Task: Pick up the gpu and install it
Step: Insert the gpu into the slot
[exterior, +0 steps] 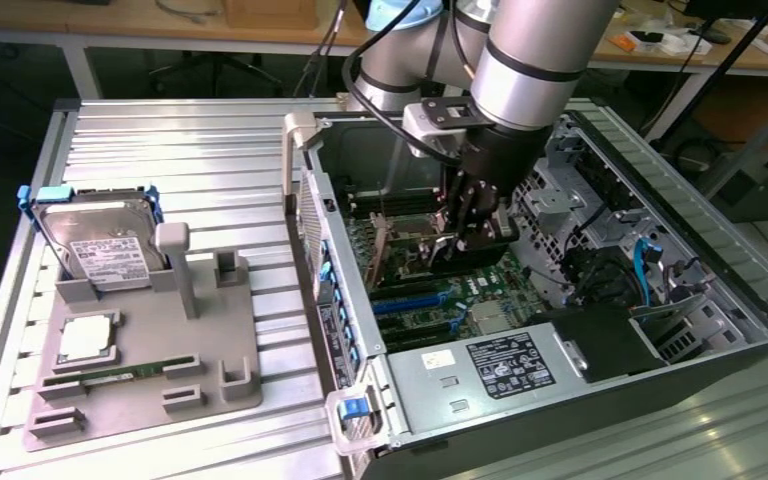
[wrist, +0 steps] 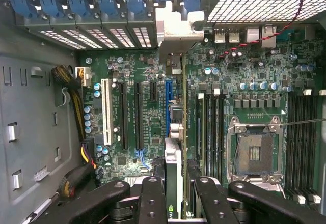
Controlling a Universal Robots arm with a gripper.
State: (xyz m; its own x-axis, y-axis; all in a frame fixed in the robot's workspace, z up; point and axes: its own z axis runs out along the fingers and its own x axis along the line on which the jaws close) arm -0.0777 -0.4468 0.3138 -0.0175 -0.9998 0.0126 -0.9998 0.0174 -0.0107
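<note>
Exterior view: grey robot arm reaches down into the open black computer tower case [exterior: 704, 350] lying on its side on the ribbed metal counter [exterior: 184, 140]. The black multi-finger tool [exterior: 471, 232] is low inside the case, just above the green motherboard [exterior: 458, 295], and is closed around the gpu [exterior: 381, 250], a slim flat dark card standing on edge with a silvery bracket end toward the case's rear wall. Card sits over the motherboard's expansion slot area, near the blue slot [exterior: 411, 300]; whether it is seated cannot be told. Silver power supply box [exterior: 491, 375] with a white label lies inside the case, near its open front corner.

Outside the case, toward the exterior view's left, a grey plastic fixture tray [exterior: 144, 350] rests on the counter. It carries a silver hard drive in a blue frame [exterior: 97, 240] standing upright, a square silver processor chip [exterior: 87, 340] and a thin green memory stick [exterior: 117, 375] lying flat.

Wrist view: tool [wrist: 179, 183] fingers [wrist: 153, 198] press on both sides of the gpu [wrist: 173, 168], seen edge-on, lined up with the blue slot [wrist: 168, 107] on the motherboard [wrist: 254, 61]. Silvery empty processor socket [wrist: 254, 152] lies beside it, well apart from the white slot [wrist: 106, 111].
</note>
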